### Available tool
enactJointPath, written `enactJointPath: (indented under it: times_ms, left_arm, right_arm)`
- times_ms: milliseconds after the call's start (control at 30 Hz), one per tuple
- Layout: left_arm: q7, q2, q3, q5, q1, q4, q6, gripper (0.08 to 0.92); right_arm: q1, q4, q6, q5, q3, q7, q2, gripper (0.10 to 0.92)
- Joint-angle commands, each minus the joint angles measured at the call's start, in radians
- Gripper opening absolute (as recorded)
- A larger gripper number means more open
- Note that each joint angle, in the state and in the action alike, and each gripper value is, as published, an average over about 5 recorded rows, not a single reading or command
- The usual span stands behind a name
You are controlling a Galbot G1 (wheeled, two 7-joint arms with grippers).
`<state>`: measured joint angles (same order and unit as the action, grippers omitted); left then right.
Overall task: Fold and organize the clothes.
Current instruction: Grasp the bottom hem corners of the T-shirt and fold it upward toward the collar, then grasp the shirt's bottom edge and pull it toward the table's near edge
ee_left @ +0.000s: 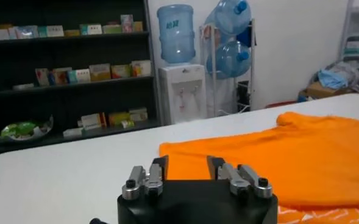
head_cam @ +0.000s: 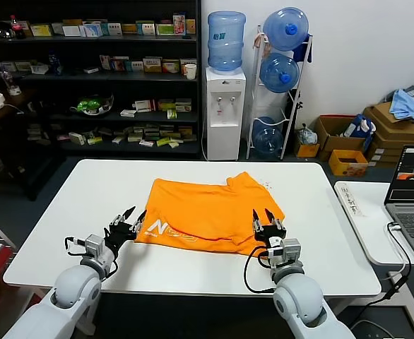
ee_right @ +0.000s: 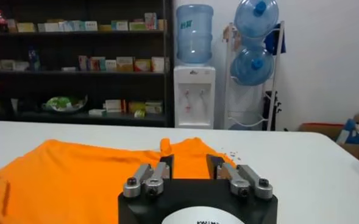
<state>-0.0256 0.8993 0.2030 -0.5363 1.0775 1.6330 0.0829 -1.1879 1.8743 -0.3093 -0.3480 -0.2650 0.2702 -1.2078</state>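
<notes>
The orange T-shirt [head_cam: 207, 210] lies partly folded in the middle of the white table [head_cam: 87, 205], white lettering showing at its near left edge. My left gripper [head_cam: 131, 215] is open and empty at the shirt's near left corner. My right gripper [head_cam: 265, 215] is open and empty at the shirt's near right edge. In the left wrist view my left gripper [ee_left: 188, 164] faces the shirt [ee_left: 277, 152]. In the right wrist view my right gripper [ee_right: 189, 161] sits over the shirt [ee_right: 88, 176].
A second white table with a laptop [head_cam: 412, 183] stands at the right. Behind the table are dark shelves [head_cam: 94, 78], a water dispenser [head_cam: 225, 106], a rack of bottles [head_cam: 281, 78] and cardboard boxes with a blue-grey clothes heap [head_cam: 408, 102].
</notes>
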Motion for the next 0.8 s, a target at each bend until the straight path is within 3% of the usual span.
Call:
enactJointPath:
  times_ms: [33, 200, 333, 800]
  left_arm:
    - [-0.015, -0.022, 0.038, 0.015, 0.132, 0.084, 0.034, 0.618]
    - [-0.017, -0.002, 0.056, -0.011, 0.202, 0.115, 0.046, 0.754]
    - [-0.010, 0.030, 0.054, -0.014, 0.194, 0.074, 0.043, 0.816]
    - [0.017, 0.035, 0.034, -0.038, 0.123, -0.049, 0.052, 0.823]
  right_arm:
    - [-0.095, 0.042, 0.016, 0.044, -0.079, -0.045, 0.030, 0.641]
    - [-0.271, 0.106, 0.017, 0.043, -0.166, -0.105, 0.082, 0.778]
    - [-0.346, 0.113, 0.016, 0.015, -0.197, -0.141, 0.094, 0.819]
    - [-0.289, 0.050, -0.032, -0.037, -0.151, -0.135, 0.037, 0.823]
